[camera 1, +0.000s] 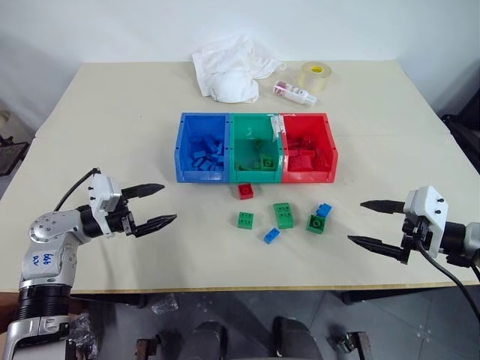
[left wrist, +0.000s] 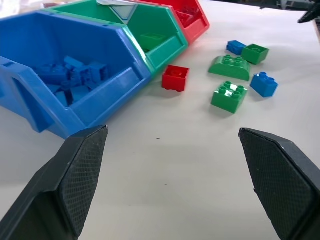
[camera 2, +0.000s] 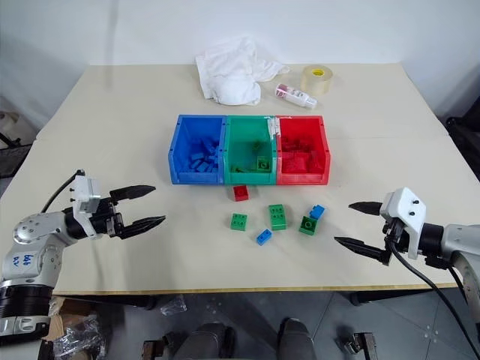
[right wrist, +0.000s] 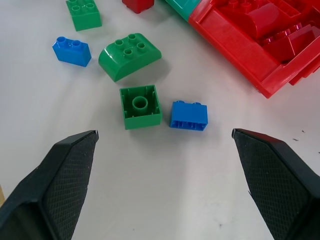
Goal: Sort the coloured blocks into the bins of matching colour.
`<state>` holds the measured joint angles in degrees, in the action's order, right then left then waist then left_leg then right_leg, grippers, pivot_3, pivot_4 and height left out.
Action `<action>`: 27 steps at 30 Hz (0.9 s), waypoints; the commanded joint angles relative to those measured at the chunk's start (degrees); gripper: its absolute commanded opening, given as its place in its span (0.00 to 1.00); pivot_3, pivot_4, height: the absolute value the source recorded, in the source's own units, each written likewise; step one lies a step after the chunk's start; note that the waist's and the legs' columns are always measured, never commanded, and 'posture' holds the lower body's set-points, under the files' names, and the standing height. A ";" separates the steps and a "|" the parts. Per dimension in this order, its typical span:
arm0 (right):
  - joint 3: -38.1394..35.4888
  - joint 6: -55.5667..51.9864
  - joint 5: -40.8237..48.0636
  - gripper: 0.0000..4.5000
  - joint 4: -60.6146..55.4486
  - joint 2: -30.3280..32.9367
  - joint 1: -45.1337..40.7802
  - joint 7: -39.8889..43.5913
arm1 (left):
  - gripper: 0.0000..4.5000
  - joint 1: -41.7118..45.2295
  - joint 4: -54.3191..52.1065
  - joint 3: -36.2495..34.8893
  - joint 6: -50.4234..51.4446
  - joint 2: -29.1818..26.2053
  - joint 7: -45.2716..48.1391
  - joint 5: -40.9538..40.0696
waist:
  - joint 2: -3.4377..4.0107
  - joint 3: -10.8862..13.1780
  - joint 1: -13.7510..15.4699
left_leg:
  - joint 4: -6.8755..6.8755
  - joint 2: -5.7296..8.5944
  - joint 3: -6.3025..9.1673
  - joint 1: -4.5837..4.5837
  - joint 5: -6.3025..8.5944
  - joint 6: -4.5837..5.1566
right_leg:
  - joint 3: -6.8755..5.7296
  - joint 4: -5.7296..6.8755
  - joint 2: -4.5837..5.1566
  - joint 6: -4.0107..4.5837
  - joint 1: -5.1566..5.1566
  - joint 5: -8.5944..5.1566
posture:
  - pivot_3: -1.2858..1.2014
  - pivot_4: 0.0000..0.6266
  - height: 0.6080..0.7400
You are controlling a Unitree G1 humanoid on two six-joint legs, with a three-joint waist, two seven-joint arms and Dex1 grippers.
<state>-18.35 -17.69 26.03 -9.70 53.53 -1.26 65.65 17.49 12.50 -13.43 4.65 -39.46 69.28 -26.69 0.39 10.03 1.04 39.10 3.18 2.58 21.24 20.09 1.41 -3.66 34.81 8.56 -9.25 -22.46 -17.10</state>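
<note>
Left end effector hangs over the surface w/ its 2 fingers spread wide, nothing between them, aimed toward the loose bricks but well apart from them; right end effector likewise spread & empty, angled down a bit, facing the same cluster from the other side. Between the 2 lie 6 loose pieces, just in front of the bins: red block nearest the green bin's front wall, small green block, rounded green block, upturned green block w/ a blue block just beside it, & another blue block closest to the robot. Behind them the 3 joined bins: blue bin, green bin, red bin, each already holding bricks of its own colour, so sorting looks partly done w/ 6 pieces left. Step in hand, as I read it: between picks, choosing the next brick, no grasp begun. Next move prob calls for 1 arm to reach in & lower over a single piece – right arm suits the upturned green/blue pair, left the red – closing on 1 brick w/o nudging its neighbour, since those 2 sit v close. Cloth, tape roll & small bottle sit beyond the bins, not in the way
</note>
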 commanded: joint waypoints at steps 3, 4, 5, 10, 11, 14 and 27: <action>-0.29 0.36 0.85 1.00 -2.14 -0.62 -1.79 -1.46 | 0.99 2.39 0.18 -0.16 -0.12 0.13 -1.58 0.24 | 0.00 0.00 0.23 | 0.02 0.00 0.00 0.00 0.00 0.00 | 0.00 0.01 0.00 0.00 0.00 0.00 | 0.52 0.24 1.00; -0.10 0.26 0.82 1.00 -2.12 -0.80 -2.09 -1.80 | 0.99 2.70 0.32 -0.13 0.09 0.42 -2.17 0.36 | 0.00 0.00 0.28 | 0.03 0.00 0.00 0.00 0.00 0.00 | 0.00 0.02 0.00 0.00 0.00 0.00 | 0.52 0.24 1.00; 0.06 0.08 0.77 1.00 -2.05 -0.94 -2.31 -2.18 | 0.99 2.85 0.28 0.03 0.49 0.56 -2.10 0.11 | 0.00 0.00 0.27 | 0.04 0.00 0.00 0.00 0.00 0.00 | 0.00 0.04 0.00 0.00 0.00 0.00 | 0.52 0.24 1.00; -0.61 -2.42 0.46 1.00 -1.80 0.01 -0.53 -3.25 | 0.99 2.64 -0.03 1.19 1.94 0.36 -0.89 -0.54 | 0.00 0.00 0.30 | 0.03 0.00 0.02 0.00 0.00 0.00 | -0.02 0.05 0.00 0.00 -0.01 0.00 | 0.52 0.24 1.00; -1.42 -2.93 0.51 1.00 -1.86 0.35 0.29 -3.30 | 0.99 2.52 -0.08 1.41 2.31 0.21 -0.51 -0.61 | 0.00 0.00 0.34 | 0.03 0.00 0.03 0.01 0.00 0.00 | -0.03 0.06 0.00 0.00 -0.01 0.00 | 0.52 0.24 1.00; -5.64 -4.08 0.49 1.00 -1.95 1.81 4.45 -2.59 | 0.99 2.00 0.36 1.94 1.75 -0.19 1.07 -0.13 | 0.00 0.00 0.40 | 0.03 0.02 0.01 0.01 0.00 0.00 | -0.02 0.05 0.01 0.00 0.00 0.00 | 0.52 0.24 1.00; -5.87 -10.90 1.37 1.00 -6.25 5.99 7.73 -0.65 | 0.99 0.64 0.05 2.55 1.76 0.13 3.40 -0.20 | -0.01 0.01 0.00 | 0.03 -0.05 -0.06 -0.04 0.00 0.00 | 0.02 0.03 -0.01 0.00 0.01 0.00 | 0.52 0.24 1.00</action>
<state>-25.55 -27.51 26.21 -14.30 58.27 7.65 64.91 18.72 14.18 -10.41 6.81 -39.00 72.65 -26.51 0.38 10.04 1.04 39.13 3.13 2.52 21.21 20.08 1.42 -3.64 34.82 8.54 -9.25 -22.44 -17.10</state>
